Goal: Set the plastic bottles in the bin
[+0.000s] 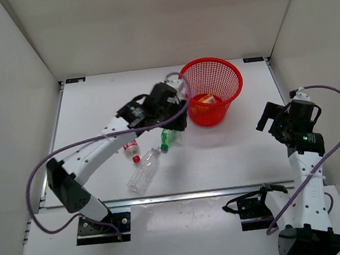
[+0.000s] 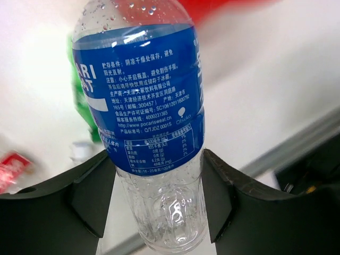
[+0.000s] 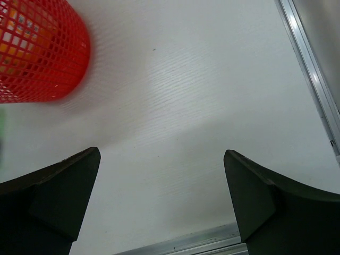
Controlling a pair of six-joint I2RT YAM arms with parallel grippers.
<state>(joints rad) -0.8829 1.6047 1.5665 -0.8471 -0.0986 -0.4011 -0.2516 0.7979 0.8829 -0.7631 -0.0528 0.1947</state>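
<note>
Fingers (image 2: 90, 194) of the left gripper (image 2: 158, 194) clamp the blue-labelled bottle (image 2: 142, 90) on its clear wall beside the label, just left of the bin (image 1: 232, 72); it looks light, thin and crushable, while the right gripper (image 3: 162, 196) stands open, right of the bin.

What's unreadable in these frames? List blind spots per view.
- Top view: the blue-labelled bottle in the left gripper is mostly hidden under the left arm. The top edge of the left wrist view cuts off its cap.
- Top view: the lower part of the orange contents in the bin shows only through mesh, so the count is unclear.
- Green bottle: partly under the arm in the top view, blurred in the left wrist view.
</note>
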